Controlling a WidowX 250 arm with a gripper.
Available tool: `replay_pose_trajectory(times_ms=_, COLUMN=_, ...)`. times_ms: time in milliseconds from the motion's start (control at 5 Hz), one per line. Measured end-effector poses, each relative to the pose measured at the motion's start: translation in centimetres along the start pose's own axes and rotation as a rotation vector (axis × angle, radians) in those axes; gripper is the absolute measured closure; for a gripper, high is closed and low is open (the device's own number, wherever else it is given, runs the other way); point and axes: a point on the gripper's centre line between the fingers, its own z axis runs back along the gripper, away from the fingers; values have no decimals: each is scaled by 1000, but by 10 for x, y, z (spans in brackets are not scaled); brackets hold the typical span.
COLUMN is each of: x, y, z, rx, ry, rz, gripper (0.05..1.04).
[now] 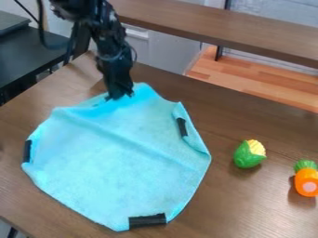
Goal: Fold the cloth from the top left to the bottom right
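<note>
While a light blue cloth point(118, 162) lies spread across the left and middle of the wooden table point(242, 209), a black gripper point(119, 96) hangs at its upper edge, in the upper left of the frame, its tip against the fabric. Whether it is wide or narrow, and whether it has a hold on the cloth, cannot be told from this angle; the material rises and puckers around the tip, which suggests a grasp being taken or just secured. The diagonal fold itself appears to be at its opening stage, with most of the cloth open and a long crease slanting toward its right side, where the edge is turned over beside a black strip point(181, 126). The next move likely calls for a firm pinch on the upper edge, a modest lift and a carry down and right, toward the lower right side of the cloth. A shallow grip could slip, or the whole cloth could drag. Off to the right sit a toy ear of corn point(248, 155) and an orange toy carrot point(306, 179).
</note>
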Motion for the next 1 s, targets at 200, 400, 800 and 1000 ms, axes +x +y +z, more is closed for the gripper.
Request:
replay_pose_trajectory(times_ms=200, x=-7, y=-18, z=18, rx=-32, ry=-72, rz=-96, gripper=1033)
replay_pose_trajectory(times_ms=400, x=-20, y=-39, z=27, rx=-36, ry=-120, rz=-164, gripper=1033)
replay_pose_trajectory(times_ms=800, x=-51, y=-97, z=48, rx=-5, ry=-188, rz=-352, gripper=1033)
replay_pose_trajectory(times_ms=1000, x=-61, y=-112, z=59, rx=15, ry=-213, rz=-389, gripper=1033)
